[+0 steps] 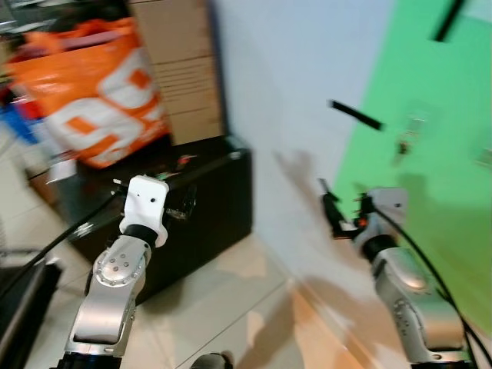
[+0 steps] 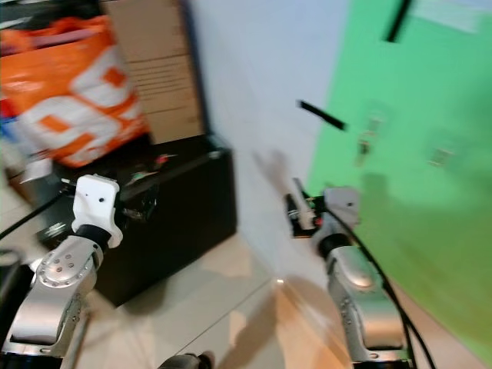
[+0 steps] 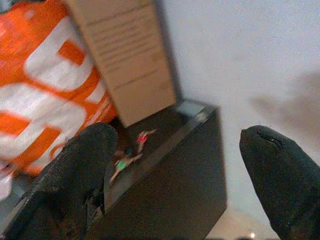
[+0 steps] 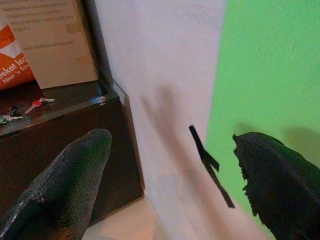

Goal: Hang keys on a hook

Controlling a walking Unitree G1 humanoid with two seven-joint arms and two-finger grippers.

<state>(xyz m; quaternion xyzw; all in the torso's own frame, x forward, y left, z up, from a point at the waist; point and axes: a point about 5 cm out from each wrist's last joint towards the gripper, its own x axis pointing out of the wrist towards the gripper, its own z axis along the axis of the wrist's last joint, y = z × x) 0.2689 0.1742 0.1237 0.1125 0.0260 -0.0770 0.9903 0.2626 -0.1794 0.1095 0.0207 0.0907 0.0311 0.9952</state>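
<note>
While both my left gripper (image 3: 175, 175) and right gripper (image 4: 170, 180) stand open and empty, the keys (image 4: 40, 102) on the black case (image 1: 215, 200) look light, rigid, best pinched by their ring.

We're in bright, even indoor light, and both head views smear with motion blur: the orange bag (image 1: 96, 88) and the green panel (image 1: 430, 138) lose their edges. Soft arm shadows fall on the white wall (image 1: 284, 92). Up close in the wrist views, the black fingers (image 3: 75, 185) are fairly sharp.
</note>
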